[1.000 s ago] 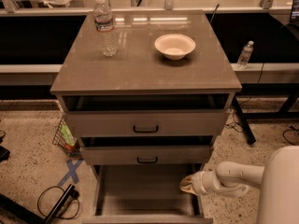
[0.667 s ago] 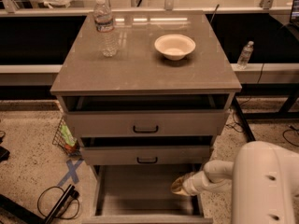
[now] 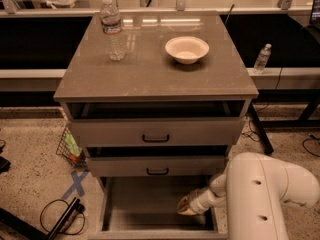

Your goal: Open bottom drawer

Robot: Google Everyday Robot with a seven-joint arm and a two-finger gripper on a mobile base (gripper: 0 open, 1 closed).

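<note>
The bottom drawer (image 3: 145, 201) is pulled far out at the foot of the grey-beige cabinet; its plain grey tray shows, and its front and handle lie at or below the picture's lower edge. My gripper (image 3: 186, 206) hangs over the right part of that tray, on the white arm (image 3: 260, 194) that comes in from the lower right. The middle drawer (image 3: 157, 167) and the top drawer (image 3: 156, 133), each with a black bar handle, stand slightly ajar above it.
On the cabinet top stand a water bottle (image 3: 113, 30) and a white bowl (image 3: 186, 49). A small wire basket (image 3: 70, 149) sits on the floor left of the cabinet, with blue tape and a black cable nearby. Another bottle (image 3: 262, 59) stands on the right ledge.
The gripper has moved left, from beside the drawer's right edge to over the tray, and the white arm now fills more of the lower right.
</note>
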